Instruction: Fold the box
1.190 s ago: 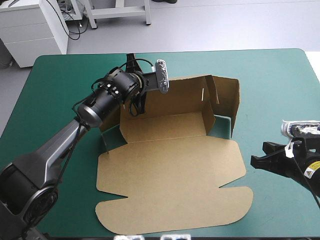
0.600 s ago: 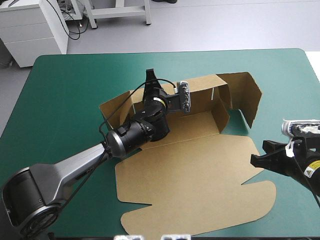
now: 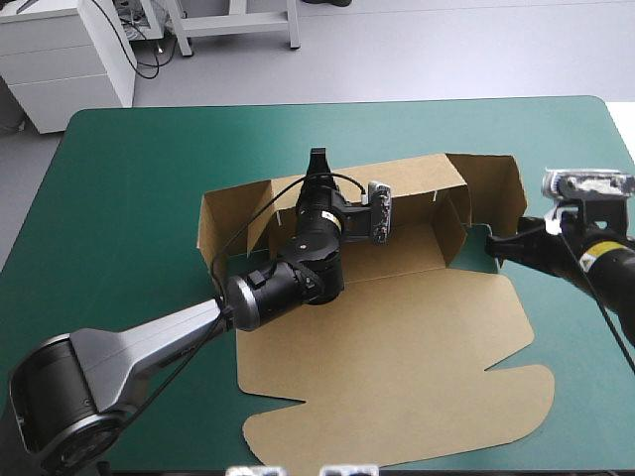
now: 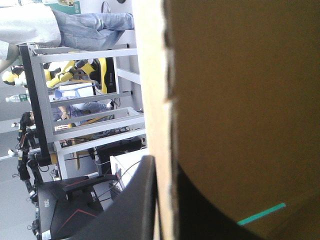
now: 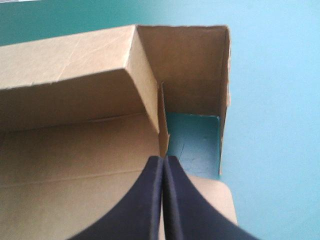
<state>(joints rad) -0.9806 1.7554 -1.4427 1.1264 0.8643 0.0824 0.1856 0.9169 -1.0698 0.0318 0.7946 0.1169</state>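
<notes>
while the box is only part-formed, each piece sits where the next fold needs it. the table (image 3: 119, 198), under its teal-green cover, carries the box (image 3: 417, 317) at its middle, a cut sheet of brown board. the lid panel (image 3: 397, 407) lies flat toward the near edge, presumably left down until the tray is made. the back wall (image 3: 417, 183) stands raised along the far side. at the right end, the end flap (image 3: 496, 188) is turned up beyond a short tab (image 3: 456, 220), and bare cover shows in the corner between them, so this end looks not yet tucked. the left gripper (image 3: 317, 157) straddles the back wall's top edge. its black fingers (image 4: 135, 200) are all but together with the board pinched between them, probably to hold the wall upright. the right gripper (image 3: 493, 246) has its fingers pressed together into one point, holding nothing. it is moving high above the box's right end, seemingly set to push rather than clamp.
</notes>
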